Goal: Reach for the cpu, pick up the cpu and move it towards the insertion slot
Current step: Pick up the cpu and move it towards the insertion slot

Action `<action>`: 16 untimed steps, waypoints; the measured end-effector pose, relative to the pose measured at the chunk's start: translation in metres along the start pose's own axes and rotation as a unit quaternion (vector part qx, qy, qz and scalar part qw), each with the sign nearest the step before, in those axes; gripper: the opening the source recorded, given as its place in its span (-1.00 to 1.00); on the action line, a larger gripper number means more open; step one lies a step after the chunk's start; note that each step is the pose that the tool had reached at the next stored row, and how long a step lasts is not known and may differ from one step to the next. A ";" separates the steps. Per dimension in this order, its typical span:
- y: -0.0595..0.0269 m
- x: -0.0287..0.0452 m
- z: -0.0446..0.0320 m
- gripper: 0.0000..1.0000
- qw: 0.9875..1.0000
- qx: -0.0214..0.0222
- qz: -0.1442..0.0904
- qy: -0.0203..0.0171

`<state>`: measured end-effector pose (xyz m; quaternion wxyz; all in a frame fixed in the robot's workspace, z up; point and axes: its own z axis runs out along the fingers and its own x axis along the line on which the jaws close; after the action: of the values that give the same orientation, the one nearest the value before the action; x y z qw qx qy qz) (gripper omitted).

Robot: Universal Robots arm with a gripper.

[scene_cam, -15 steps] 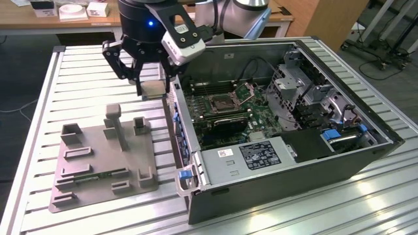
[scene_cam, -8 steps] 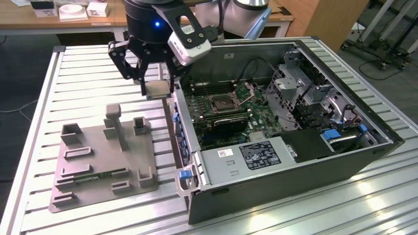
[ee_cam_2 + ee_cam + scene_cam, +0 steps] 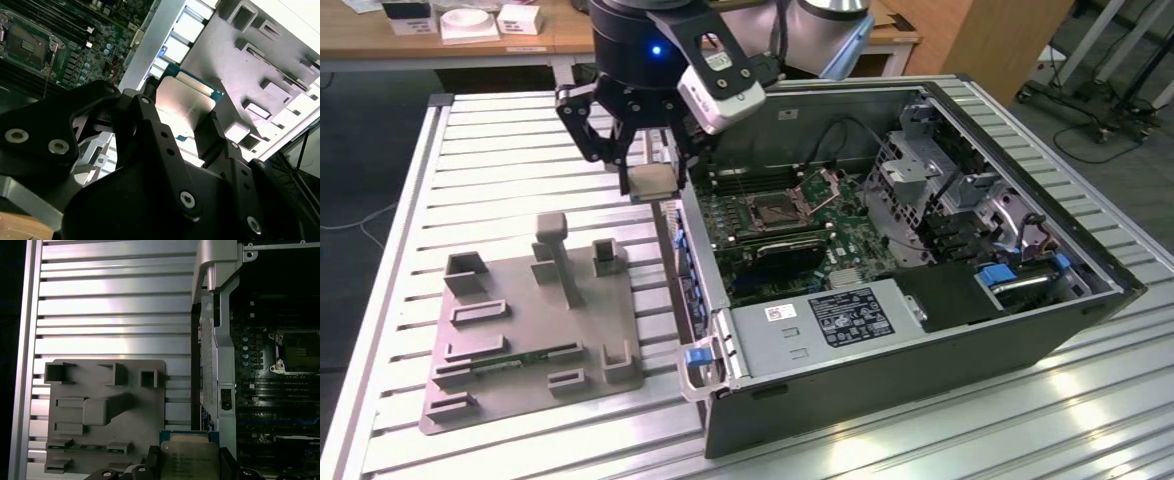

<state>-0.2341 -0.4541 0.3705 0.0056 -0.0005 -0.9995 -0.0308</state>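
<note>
- The arm comes in from the far side in the exterior view, its black wrist pointing downward.
- The gripper (image 3: 650,178) hangs below the wrist with its black linkage fingers (image 3: 599,135) angled inward toward each other.
- The fingers are closed on the chip (image 3: 654,182), which is held off the table, above the edge of the open computer case (image 3: 1067,330).
- In both wrist views the chip (image 3: 189,456) sits clamped flat between the two dark fingers (image 3: 152,135), silvery face showing.
</note>
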 end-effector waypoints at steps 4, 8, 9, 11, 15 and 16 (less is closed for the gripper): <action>0.0000 -0.0050 0.0003 0.09 1.000 0.000 0.000 0.000; 0.0000 -0.0098 0.0005 0.09 1.000 0.000 0.000 0.000; 0.0000 -0.0110 0.0006 0.09 1.000 0.000 0.000 0.000; 0.0000 -0.0132 0.0006 0.09 1.000 0.000 0.000 0.000; -0.0001 -0.0168 0.0009 0.09 1.000 0.000 0.000 0.000; -0.0001 -0.0173 0.0010 0.09 1.000 0.000 0.000 0.000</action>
<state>-0.2169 -0.4541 0.3693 0.0056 -0.0005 -0.9995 -0.0308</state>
